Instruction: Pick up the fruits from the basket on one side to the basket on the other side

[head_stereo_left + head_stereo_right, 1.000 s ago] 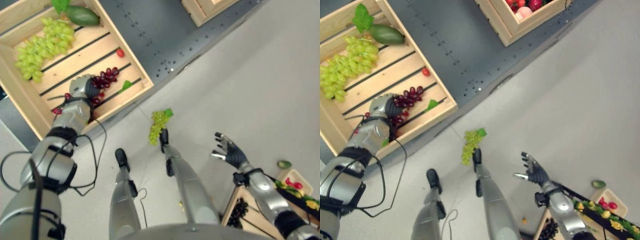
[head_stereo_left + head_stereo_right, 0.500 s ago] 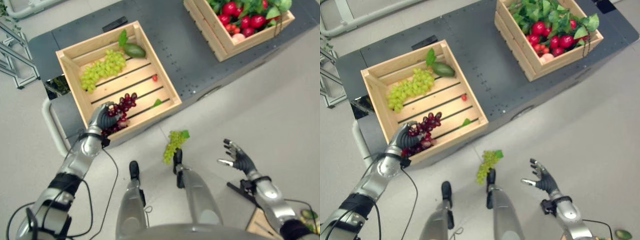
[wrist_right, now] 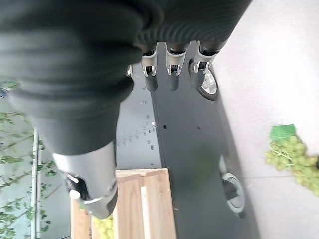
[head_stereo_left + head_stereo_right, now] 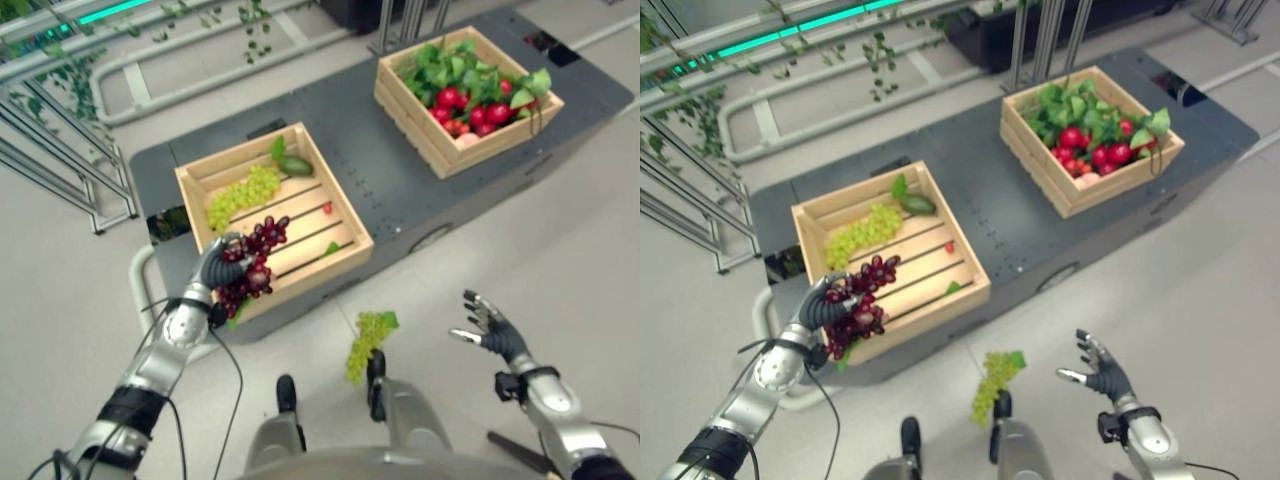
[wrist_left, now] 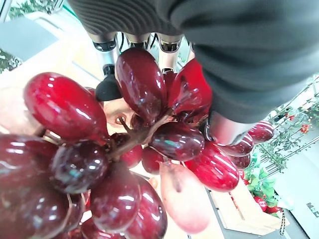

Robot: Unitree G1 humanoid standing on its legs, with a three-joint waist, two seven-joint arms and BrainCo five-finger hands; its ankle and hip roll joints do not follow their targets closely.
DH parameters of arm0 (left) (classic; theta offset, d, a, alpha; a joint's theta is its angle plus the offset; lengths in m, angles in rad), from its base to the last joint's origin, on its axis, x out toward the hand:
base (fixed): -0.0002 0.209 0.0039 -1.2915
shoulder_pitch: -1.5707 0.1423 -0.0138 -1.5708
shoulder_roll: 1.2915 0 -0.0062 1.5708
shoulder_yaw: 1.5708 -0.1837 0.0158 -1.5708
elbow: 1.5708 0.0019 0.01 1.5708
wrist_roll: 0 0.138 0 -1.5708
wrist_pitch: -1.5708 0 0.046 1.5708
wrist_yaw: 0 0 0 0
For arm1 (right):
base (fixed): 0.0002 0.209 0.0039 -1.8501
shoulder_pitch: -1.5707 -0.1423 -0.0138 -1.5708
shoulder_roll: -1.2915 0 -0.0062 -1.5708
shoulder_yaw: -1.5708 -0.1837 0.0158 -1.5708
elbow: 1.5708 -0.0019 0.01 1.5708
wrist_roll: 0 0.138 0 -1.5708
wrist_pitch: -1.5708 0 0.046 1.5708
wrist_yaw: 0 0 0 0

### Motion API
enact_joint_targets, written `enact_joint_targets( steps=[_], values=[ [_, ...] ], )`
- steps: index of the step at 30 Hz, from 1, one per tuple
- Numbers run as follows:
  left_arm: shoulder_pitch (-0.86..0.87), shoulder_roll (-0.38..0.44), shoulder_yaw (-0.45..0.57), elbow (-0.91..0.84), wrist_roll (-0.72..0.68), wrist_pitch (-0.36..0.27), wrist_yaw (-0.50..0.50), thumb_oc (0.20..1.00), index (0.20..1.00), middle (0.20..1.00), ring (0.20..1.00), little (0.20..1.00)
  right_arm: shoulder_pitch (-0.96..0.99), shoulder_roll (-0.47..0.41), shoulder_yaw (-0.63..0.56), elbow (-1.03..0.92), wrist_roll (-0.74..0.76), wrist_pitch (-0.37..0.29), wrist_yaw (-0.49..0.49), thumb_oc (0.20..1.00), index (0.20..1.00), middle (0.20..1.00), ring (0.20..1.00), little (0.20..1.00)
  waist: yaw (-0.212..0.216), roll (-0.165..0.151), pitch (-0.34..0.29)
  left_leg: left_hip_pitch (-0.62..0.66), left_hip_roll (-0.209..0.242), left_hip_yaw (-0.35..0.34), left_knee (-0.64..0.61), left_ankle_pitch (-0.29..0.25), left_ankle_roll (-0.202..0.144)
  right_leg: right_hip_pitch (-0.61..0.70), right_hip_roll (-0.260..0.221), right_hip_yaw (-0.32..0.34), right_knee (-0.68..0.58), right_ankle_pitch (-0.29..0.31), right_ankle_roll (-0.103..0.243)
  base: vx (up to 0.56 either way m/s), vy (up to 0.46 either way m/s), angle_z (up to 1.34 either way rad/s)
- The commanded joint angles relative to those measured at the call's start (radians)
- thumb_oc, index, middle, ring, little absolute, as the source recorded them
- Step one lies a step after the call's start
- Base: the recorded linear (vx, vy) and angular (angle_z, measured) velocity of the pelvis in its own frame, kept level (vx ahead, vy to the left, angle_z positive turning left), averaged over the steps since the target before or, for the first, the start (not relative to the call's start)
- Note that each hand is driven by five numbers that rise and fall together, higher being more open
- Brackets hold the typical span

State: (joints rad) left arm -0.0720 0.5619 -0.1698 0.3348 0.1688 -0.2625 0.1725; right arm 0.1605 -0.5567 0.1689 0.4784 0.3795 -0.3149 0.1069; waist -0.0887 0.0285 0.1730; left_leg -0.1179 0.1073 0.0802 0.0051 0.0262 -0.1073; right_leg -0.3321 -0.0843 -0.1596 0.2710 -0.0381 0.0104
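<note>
Green grapes (image 4: pixel 368 344) lay on floor below platform (image 4: pixel 400 180) front edge. Left hand (image 4: pixel 222 266) clutched red grapes (image 4: pixel 252 268) over crate (image 4: pixel 345 262) front corner; right hand (image 4: pixel 492 328) hung spread, empty.

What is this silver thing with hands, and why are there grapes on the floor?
It is a robot that stands on two legs. Two pictures come from cameras in its head, looking down. The other two come from cameras on its wrists, very close up.

Its left hand has its fingers curled round a bunch of red grapes, over the near corner of a wooden crate. Green grapes and a green fruit with a leaf lie in that crate. A second crate, full of red fruit and leaves, stands further along the grey platform. Its right hand is open and empty. One green bunch lies on the floor; the pictures don't show why.
</note>
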Motion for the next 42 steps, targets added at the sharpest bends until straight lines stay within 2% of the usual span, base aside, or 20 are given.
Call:
enact_joint_targets(
  steps=[1, 5, 9, 11, 15, 18, 20, 22, 23, 24, 29, 33, 38, 39, 41, 42],
  values=[
    [0.013, 0.01, 0.079, -0.061, -0.076, -0.076, -0.005, 0.2, 0.2, 0.2, 0.2, 0.2, 0.036, 0.018, -0.025, -0.051, -0.01, -0.024, 0.019, 1.0, 1.0, 1.0, 1.0, 1.0, 0.002, -0.058, -0.077, 0.026, -0.057, 0.024, 0.065, -0.075, 0.039, 0.129, 0.0, 0.029, -0.117, 0.018, 0.099, 0.05, -0.001, 0.0],
    [0.041, -0.007, 0.091, -0.075, -0.133, -0.094, -0.035, 0.2, 0.2, 0.2, 0.2, 0.2, 0.03, 0.005, -0.047, -0.084, -0.003, -0.024, 0.03, 1.0, 1.0, 1.0, 1.0, 1.0, 0.008, -0.058, -0.104, 0.062, -0.06, 0.025, 0.033, -0.068, 0.041, 0.165, 0.001, 0.024, -0.143, 0.02, 0.105, 0.05, 0.003, 0.01],
    [0.081, -0.013, 0.106, -0.135, -0.234, -0.109, -0.118, 0.2, 0.2, 0.2, 0.2, 0.2, -0.014, -0.05, -0.092, -0.126, 0.019, -0.018, 0.059, 1.0, 1.0, 1.0, 1.0, 1.0, 0.02, -0.062, -0.156, 0.105, -0.068, 0.021, -0.009, -0.058, 0.044, 0.215, 0.003, 0.012, -0.182, 0.025, 0.108, 0.05, -0.005, 0.03],
    [0.086, -0.014, 0.11, -0.153, -0.264, -0.11, -0.139, 0.2, 0.2, 0.2, 0.2, 0.2, -0.021, -0.068, -0.101, -0.126, 0.023, -0.018, 0.067, 1.0, 1.0, 1.0, 1.0, 1.0, 0.023, -0.062, -0.163, 0.115, -0.068, 0.02, -0.017, -0.056, 0.044, 0.226, 0.003, 0.009, -0.191, 0.028, 0.109, 0.03, -0.001, 0.04],
    [0.099, 0.017, 0.13, -0.227, -0.34, -0.113, -0.215, 0.2, 0.2, 0.2, 0.2, 0.2, -0.067, -0.17, -0.127, -0.154, 0.08, 0.003, 0.127, 1.0, 1.0, 1.0, 1.0, 1.0, 0.036, -0.065, -0.198, 0.146, -0.072, 0.015, -0.045, -0.05, 0.044, 0.264, -0.002, -0.005, -0.218, 0.033, 0.113, 0.04, 0.005, 0.13],
    [0.093, 0.033, 0.136, -0.258, -0.369, -0.113, -0.236, 0.2, 0.2, 0.2, 0.2, 0.2, -0.095, -0.21, -0.125, -0.163, 0.107, 0.011, 0.149, 1.0, 1.0, 1.0, 1.0, 1.0, 0.039, -0.066, -0.205, 0.155, -0.074, 0.012, -0.052, -0.048, 0.044, 0.276, -0.003, -0.009, -0.226, 0.038, 0.114, 0.02, 0.008, 0.16],
    [0.093, 0.054, 0.143, -0.292, -0.407, -0.112, -0.269, 0.2, 0.2, 0.2, 0.2, 0.2, -0.115, -0.272, -0.128, -0.187, 0.136, 0.024, 0.189, 1.0, 1.0, 1.0, 1.0, 1.0, 0.043, -0.066, -0.213, 0.165, -0.077, 0.01, -0.06, -0.046, 0.044, 0.288, -0.003, -0.013, -0.232, 0.04, 0.116, 0.04, 0.013, 0.11],
    [0.085, 0.077, 0.139, -0.324, -0.442, -0.116, -0.292, 0.2, 0.2, 0.2, 0.2, 0.2, -0.16, -0.335, -0.113, -0.19, 0.168, 0.031, 0.216, 1.0, 1.0, 1.0, 1.0, 1.0, 0.047, -0.068, -0.221, 0.174, -0.08, 0.008, -0.064, -0.046, 0.045, 0.3, -0.006, -0.014, -0.236, 0.043, 0.117, 0.02, 0.009, 0.03],
    [0.085, 0.077, 0.14, -0.325, -0.443, -0.116, -0.293, 0.2, 0.2, 0.2, 0.2, 0.2, -0.162, -0.336, -0.112, -0.189, 0.169, 0.031, 0.216, 1.0, 1.0, 1.0, 1.0, 1.0, 0.047, -0.067, -0.22, 0.175, -0.08, 0.009, -0.064, -0.046, 0.045, 0.3, -0.006, -0.014, -0.236, 0.043, 0.117, 0.01, 0.014, 0.04],
    [0.076, 0.096, 0.136, -0.352, -0.466, -0.115, -0.312, 0.2, 0.2, 0.2, 0.2, 0.2, -0.191, -0.386, -0.098, -0.21, 0.202, 0.042, 0.244, 1.0, 1.0, 1.0, 1.0, 1.0, 0.05, -0.068, -0.227, 0.179, -0.081, 0.008, -0.067, -0.046, 0.045, 0.306, -0.008, -0.017, -0.238, 0.043, 0.118, 0.01, 0.013, 0.04],
    [0.054, 0.129, 0.113, -0.412, -0.553, -0.109, -0.361, 0.2, 0.2, 0.2, 0.2, 0.2, -0.289, -0.457, -0.022, -0.26, 0.3, 0.072, 0.308, 1.0, 1.0, 1.0, 1.0, 1.0, 0.057, -0.069, -0.238, 0.191, -0.086, 0.008, -0.069, -0.047, 0.046, 0.322, -0.01, -0.018, -0.243, 0.047, 0.121, 0.01, 0.009, 0.05],
    [0.031, 0.141, 0.083, -0.431, -0.618, -0.103, -0.386, 0.2, 0.2, 0.2, 0.2, 0.2, -0.375, -0.435, 0.057, -0.282, 0.358, 0.083, 0.318, 1.0, 1.0, 1.0, 1.0, 1.0, 0.062, -0.066, -0.242, 0.2, -0.086, 0.01, -0.068, -0.051, 0.048, 0.331, -0.011, -0.017, -0.246, 0.048, 0.122, 0.0, 0.0, 0.0],
    [-0.041, 0.183, 0.043, -0.451, -0.646, -0.098, -0.393, 0.2, 0.2, 0.2, 0.2, 0.2, -0.475, -0.28, 0.17, -0.303, 0.448, 0.108, 0.309, 1.0, 1.0, 1.0, 1.0, 1.0, 0.072, -0.061, -0.251, 0.214, -0.088, 0.01, -0.066, -0.055, 0.052, 0.348, -0.014, -0.016, -0.249, 0.045, 0.121, 0.0, 0.0, 0.0],
    [-0.042, 0.184, 0.044, -0.451, -0.646, -0.098, -0.393, 0.2, 0.2, 0.2, 0.2, 0.2, -0.477, -0.278, 0.171, -0.302, 0.448, 0.107, 0.309, 1.0, 1.0, 1.0, 1.0, 1.0, 0.071, -0.061, -0.25, 0.215, -0.088, 0.01, -0.066, -0.055, 0.052, 0.349, -0.015, -0.016, -0.249, 0.045, 0.121, 0.01, 0.004, 0.05],
    [-0.085, 0.197, 0.025, -0.461, -0.644, -0.096, -0.387, 0.2, 0.2, 0.2, 0.2, 0.2, -0.508, -0.202, 0.223, -0.315, 0.486, 0.123, 0.321, 1.0, 1.0, 1.0, 1.0, 1.0, 0.075, -0.058, -0.256, 0.22, -0.089, 0.007, -0.067, -0.056, 0.053, 0.358, -0.014, -0.018, -0.252, 0.042, 0.12, 0.01, 0.003, 0.05],
    [-0.086, 0.198, 0.025, -0.461, -0.644, -0.096, -0.387, 0.2, 0.2, 0.2, 0.2, 0.2, -0.51, -0.201, 0.224, -0.314, 0.487, 0.123, 0.321, 1.0, 1.0, 1.0, 1.0, 1.0, 0.075, -0.059, -0.255, 0.22, -0.089, 0.007, -0.067, -0.056, 0.053, 0.358, -0.014, -0.019, -0.252, 0.042, 0.12, 0.01, -0.002, 0.05]
  ],
)
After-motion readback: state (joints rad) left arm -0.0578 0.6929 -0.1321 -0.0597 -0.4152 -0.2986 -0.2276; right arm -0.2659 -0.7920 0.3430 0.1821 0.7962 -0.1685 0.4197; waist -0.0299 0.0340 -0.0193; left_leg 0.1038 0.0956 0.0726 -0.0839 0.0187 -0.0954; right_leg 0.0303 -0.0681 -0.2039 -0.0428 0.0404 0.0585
